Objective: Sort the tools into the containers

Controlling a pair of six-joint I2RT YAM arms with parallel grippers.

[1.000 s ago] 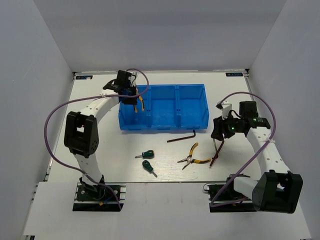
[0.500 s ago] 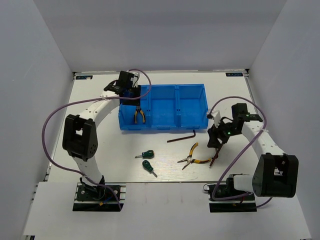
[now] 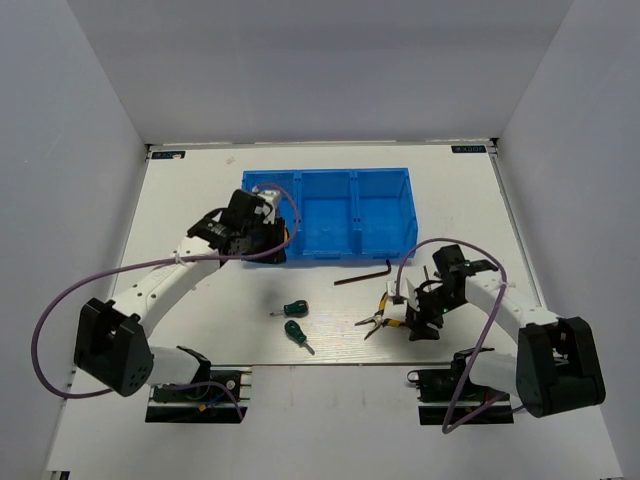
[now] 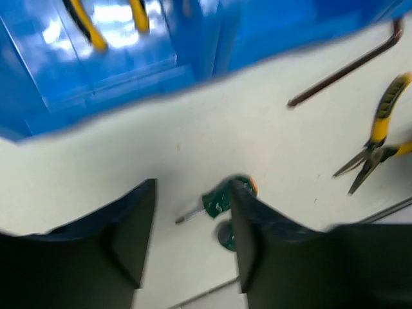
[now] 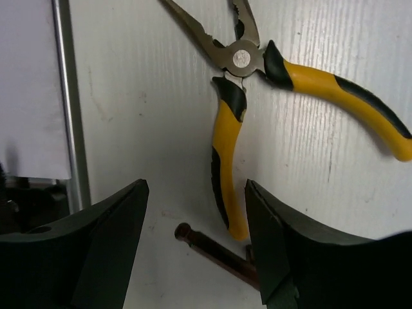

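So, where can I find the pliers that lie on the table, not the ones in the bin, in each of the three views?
Top external: the pliers are right of centre, on the table in front of the blue bin.
Left wrist: at the right edge, at mid height.
Right wrist: upper centre, handles pointing down and right.
Landmark: the long bent hex key beside them, also in the left wrist view; not in the right wrist view.

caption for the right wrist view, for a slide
Open right tool poised over yellow-handled pliers and a dark hex key

Bin (image 3: 345,248) bright blue, pliers (image 5: 241,61) yel/blk, screwdrivers (image 3: 294,309) grn/blk, hex key (image 3: 365,274) dk brown, table (image 3: 450,190) white.
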